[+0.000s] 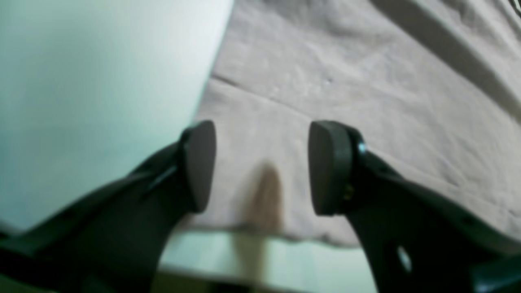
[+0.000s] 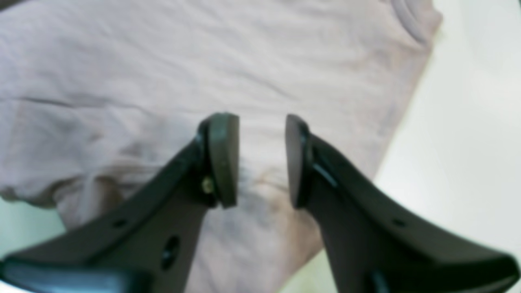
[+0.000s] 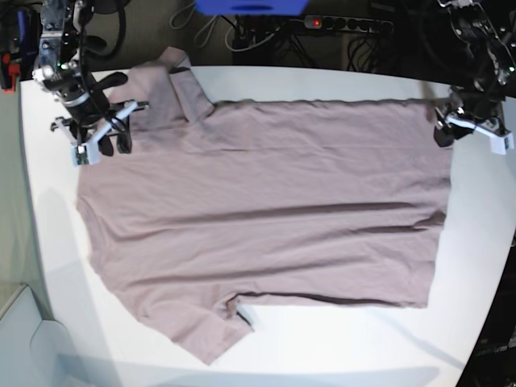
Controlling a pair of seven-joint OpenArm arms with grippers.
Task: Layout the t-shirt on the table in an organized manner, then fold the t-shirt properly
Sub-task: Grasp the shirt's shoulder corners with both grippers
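plain t-shirt (image 3: pixel 266 210), no legible txt

The shirt (image 3: pixel 266 210) is a plain dusty mauve knit tee, spread nearly flat on the white counter (image 3: pixel 322 330). In the base view its hem runs down the right side and its collar end lies at the left. One short sleeve points toward the upper left corner, the other toward the bottom edge. Long shallow creases cross the body, and the near edge shows a small tuck by the lower sleeve.
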